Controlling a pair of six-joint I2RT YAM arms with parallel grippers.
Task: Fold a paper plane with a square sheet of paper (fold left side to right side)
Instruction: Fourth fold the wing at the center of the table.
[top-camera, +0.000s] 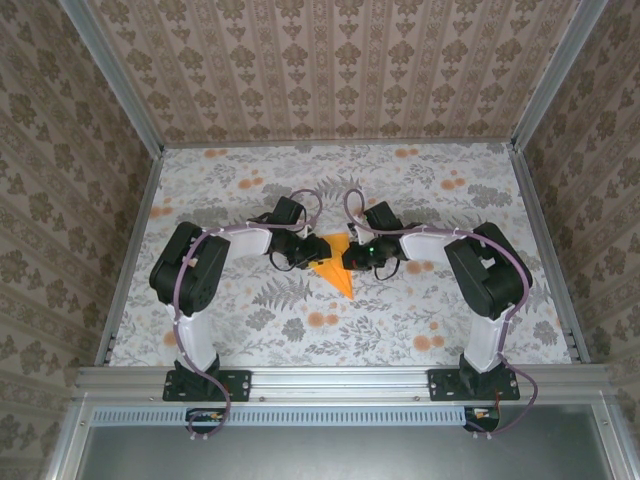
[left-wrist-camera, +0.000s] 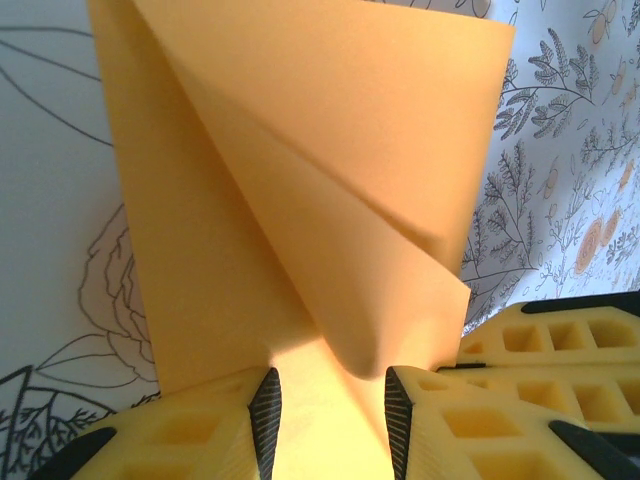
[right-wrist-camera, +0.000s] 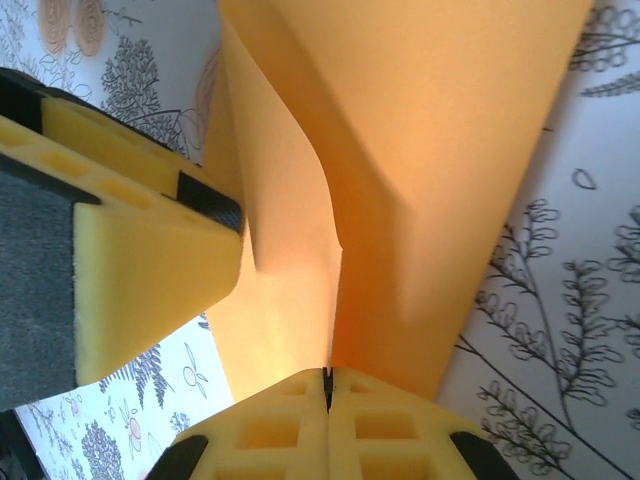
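Top external view: the orange paper (top-camera: 335, 270), creased to a point, lies mid-desk (top-camera: 250, 335) with its tip toward the near edge. The right pincer (right-wrist-camera: 328, 378) is clenched on a raised fold. The left pincer (left-wrist-camera: 328, 405) stands part-open astride the paper, gripping nothing firmly. The left-to-right fold seems in hand; next, the flap needs pressing flat with its edges aligned.

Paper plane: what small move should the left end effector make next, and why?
Probably close the left end effector on the paper plane: its jaws stand apart around the fold, while the right end effector is pinched shut on it.
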